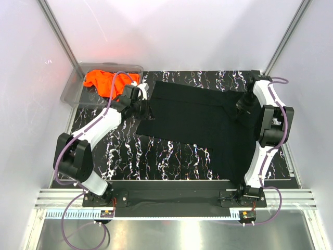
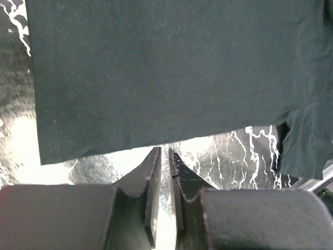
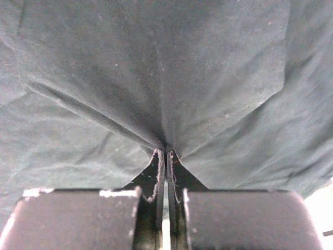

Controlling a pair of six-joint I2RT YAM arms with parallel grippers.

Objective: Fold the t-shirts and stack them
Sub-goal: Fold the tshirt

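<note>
Black t-shirt point(image 3: 156, 67) in closed right gripper point(image 3: 165, 152)

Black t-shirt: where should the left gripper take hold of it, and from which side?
Take the black t-shirt by its straight edge lying flat ahead of the left gripper, sliding in low from the left. It faces the fingertips, while the right gripper is shut on the other side.

On marbled counter point(image 1: 156, 161): black t-shirt point(image 1: 197, 127), spread wide. In clear plastic bin point(image 1: 73, 89), far-left corner: orange t-shirt point(image 1: 105, 83), crumpled. At black tee's left edge: left fingers point(image 1: 146, 108). Over its far-right part: right fingers point(image 1: 239, 108).
</note>
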